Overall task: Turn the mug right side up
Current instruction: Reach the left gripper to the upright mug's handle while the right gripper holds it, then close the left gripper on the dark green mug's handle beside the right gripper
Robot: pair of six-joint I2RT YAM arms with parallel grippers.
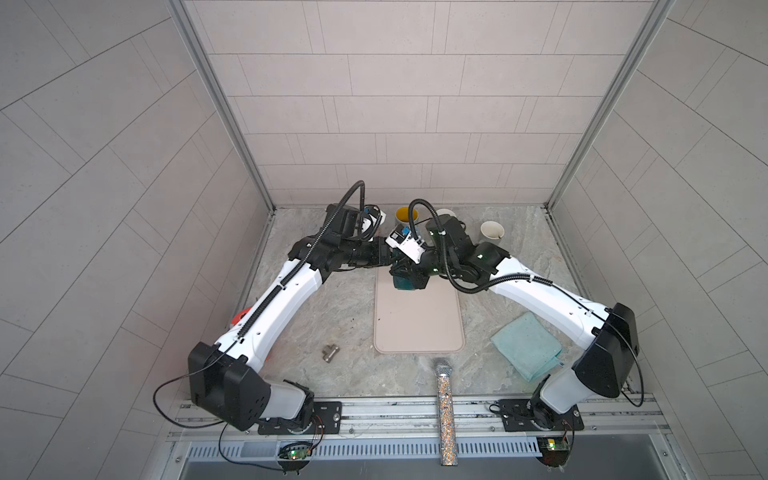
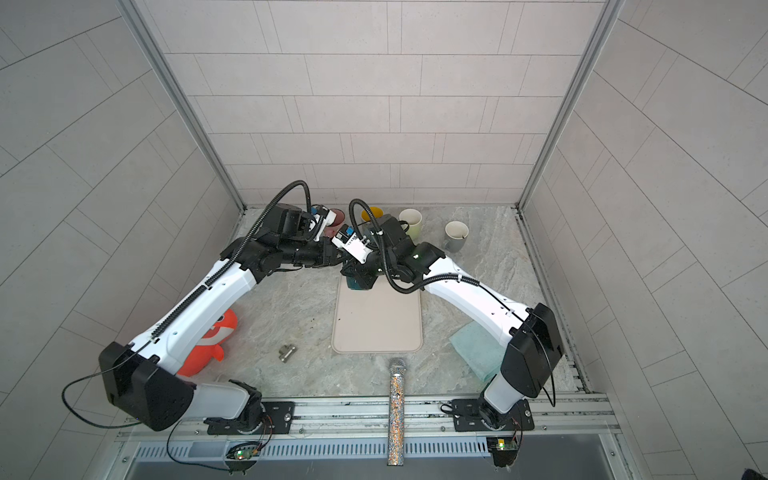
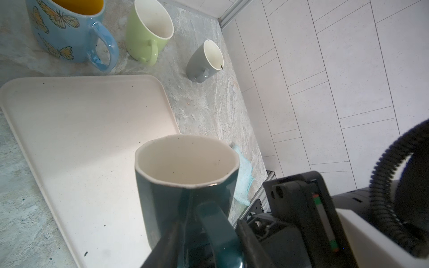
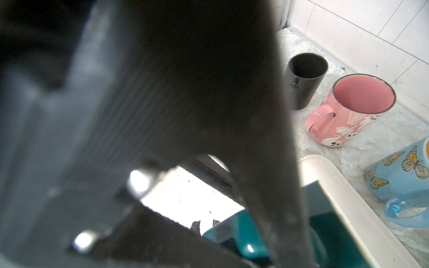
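The dark teal mug (image 1: 402, 283) (image 2: 355, 284) sits at the far end of the beige mat (image 1: 419, 328), between the two grippers. In the left wrist view the mug (image 3: 185, 185) shows its white inside, its mouth turned up like the mugs behind it. My left gripper (image 3: 206, 222) (image 1: 392, 262) is open, its jaws on either side of the handle, with a gap on one side. My right gripper (image 1: 410, 276) (image 2: 365, 275) presses in from the other side, shut on the mug low by the handle. Its fingertips are mostly hidden. The mug (image 4: 325, 220) is at the bottom of the right wrist view.
Upright mugs line the back wall: black (image 4: 301, 81), pink (image 4: 352, 111), blue butterfly (image 3: 62, 30), green (image 3: 144, 34), grey (image 1: 491, 232). A teal cloth (image 1: 525, 345) lies at the right, a glitter microphone (image 1: 444, 407) at the front, a metal clip (image 1: 329, 352) and an orange toy (image 2: 212, 340) at the left.
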